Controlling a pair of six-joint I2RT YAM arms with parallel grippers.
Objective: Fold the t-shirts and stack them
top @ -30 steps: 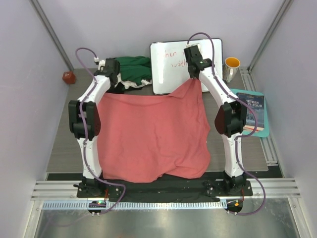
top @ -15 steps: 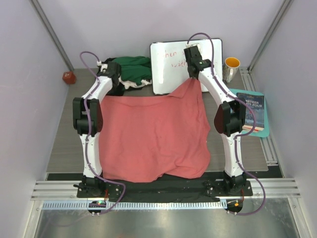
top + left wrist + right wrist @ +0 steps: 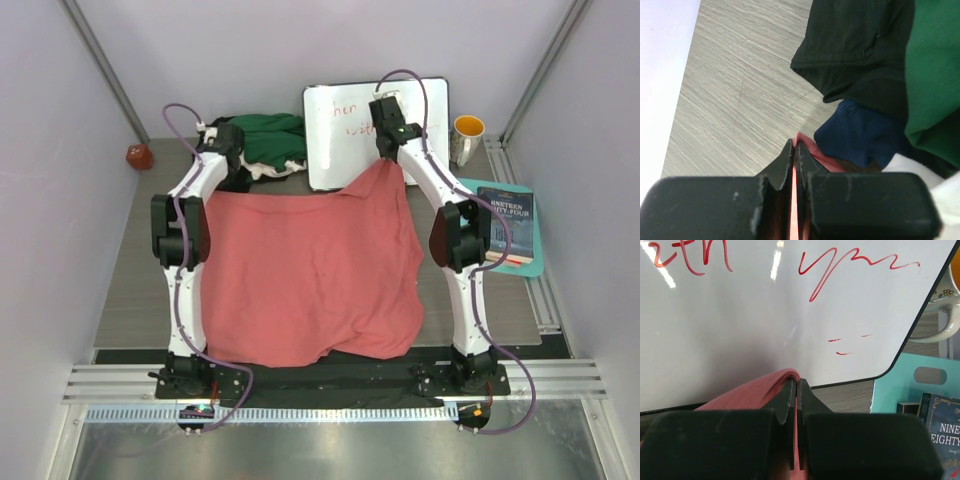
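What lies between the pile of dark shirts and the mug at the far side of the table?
The whiteboard with red writing lies between the shirt pile and the mug, seen in the top view.

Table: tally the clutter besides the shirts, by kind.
Whiteboard: 1
Mug: 1
Book: 1
Teal tray: 1
Red block: 1
Total: 5

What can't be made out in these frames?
- Top view: the white board's writing, partly covered by the right arm.
- Top view: how many shirts are in the pile, partly behind the left arm.
- Right wrist view: the book's title, cut by the frame edge.
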